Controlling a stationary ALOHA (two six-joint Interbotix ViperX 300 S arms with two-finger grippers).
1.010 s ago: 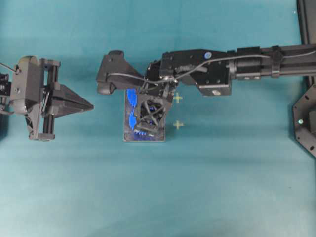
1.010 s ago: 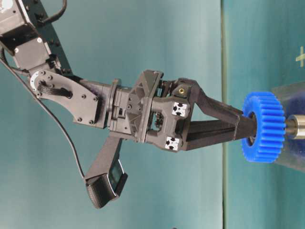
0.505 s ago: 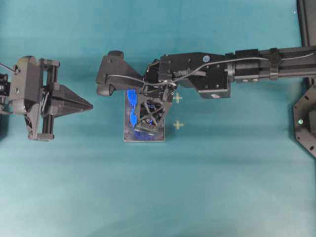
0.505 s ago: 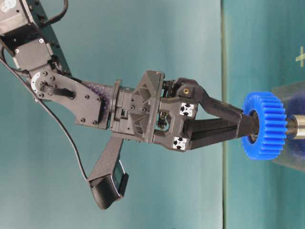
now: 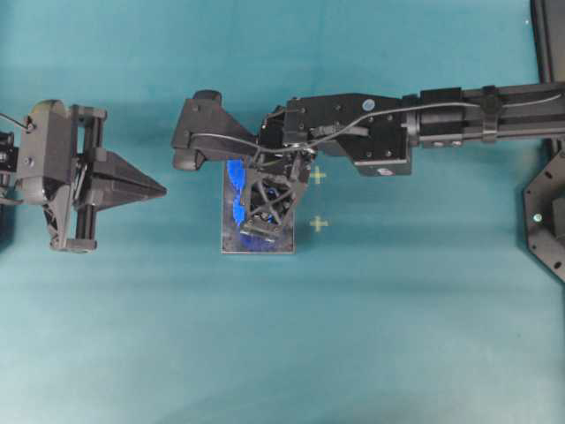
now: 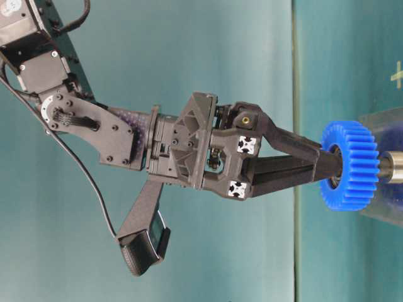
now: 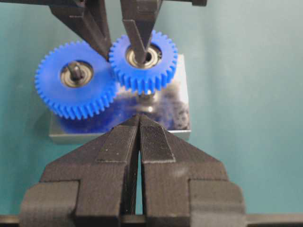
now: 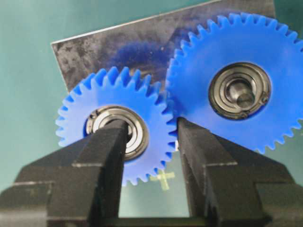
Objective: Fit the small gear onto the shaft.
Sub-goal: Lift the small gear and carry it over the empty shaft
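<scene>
The small gear (image 8: 152,111) is bright blue with a metal-ringed hub. My right gripper (image 8: 149,125) is shut on it, one finger in the hub bore and the other against its outer teeth. It hangs level above the grey plate (image 7: 182,116). The silver shaft (image 6: 393,167) stands directly under the small gear (image 6: 349,165), its top at the hub; the shaft (image 7: 147,98) shows below the small gear (image 7: 143,61). My left gripper (image 7: 139,118) is shut and empty, left of the plate (image 5: 256,246) and apart from it.
A larger blue gear (image 7: 75,80) sits on its own peg on the same plate, its teeth next to the small gear's. Two pale cross marks (image 5: 318,223) lie on the teal table just right of the plate. The right arm (image 5: 441,124) stretches in from the right.
Over the first half second my right gripper shifted slightly with the small gear. Since then nothing has visibly moved. The left arm has stayed still.
</scene>
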